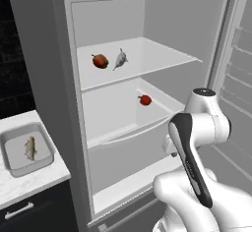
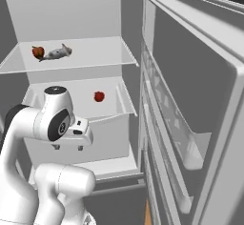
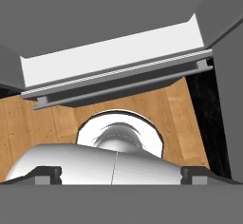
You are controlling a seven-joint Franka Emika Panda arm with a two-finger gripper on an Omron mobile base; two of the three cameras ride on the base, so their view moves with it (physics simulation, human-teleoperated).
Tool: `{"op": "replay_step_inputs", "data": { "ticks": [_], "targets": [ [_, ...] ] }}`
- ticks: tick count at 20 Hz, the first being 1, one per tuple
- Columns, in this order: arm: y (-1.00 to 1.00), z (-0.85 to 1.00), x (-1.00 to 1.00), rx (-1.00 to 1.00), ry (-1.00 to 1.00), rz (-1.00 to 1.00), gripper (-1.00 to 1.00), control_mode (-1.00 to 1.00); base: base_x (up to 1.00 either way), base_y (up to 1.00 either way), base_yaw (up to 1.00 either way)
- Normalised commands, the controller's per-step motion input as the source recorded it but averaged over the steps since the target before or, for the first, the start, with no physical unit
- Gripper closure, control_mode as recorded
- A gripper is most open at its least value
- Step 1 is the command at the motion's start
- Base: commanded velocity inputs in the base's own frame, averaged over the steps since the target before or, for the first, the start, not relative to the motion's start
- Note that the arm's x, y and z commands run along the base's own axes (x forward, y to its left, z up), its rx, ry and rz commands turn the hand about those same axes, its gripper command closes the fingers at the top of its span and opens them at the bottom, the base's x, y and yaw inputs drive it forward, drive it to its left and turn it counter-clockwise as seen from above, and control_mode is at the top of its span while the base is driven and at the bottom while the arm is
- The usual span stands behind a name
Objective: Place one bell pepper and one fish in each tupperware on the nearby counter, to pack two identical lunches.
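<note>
Above and ahead of the gripper (image 2: 67,147), which is hanging open and empty and pointing down at the floor in front of the open fridge, one bell pepper (image 1: 100,61) and a fish (image 1: 120,59) are lying side by side on the upper shelf, with a second bell pepper (image 1: 144,100) sitting alone on the shelf below. Off to the gripper's left, a tupperware (image 1: 27,150) on the counter (image 1: 29,184) is already holding one fish, so the fetching step is looking underway with no pepper packed there yet. Next move is likely calling for raising the hand and reaching in for the lower pepper, clearing the shelf lip.
</note>
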Motion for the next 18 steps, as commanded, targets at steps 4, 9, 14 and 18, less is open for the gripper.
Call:
{"op": "replay_step_inputs", "data": {
  "ticks": [4,9,14,18],
  "targets": [
    [0.0,0.0,0.0,0.0,0.0,0.0,-1.0,1.0,0.15,-0.11,0.01],
    [0.0,0.0,0.0,0.0,0.0,0.0,-1.0,1.0,0.0,0.0,0.0],
    [0.01,0.07,0.0,0.0,-0.08,0.0,-1.0,-1.0,0.0,0.0,0.0],
    [0.1,0.36,0.02,0.0,-0.55,0.0,-1.0,-1.0,0.0,0.0,0.0]
  ]
}}
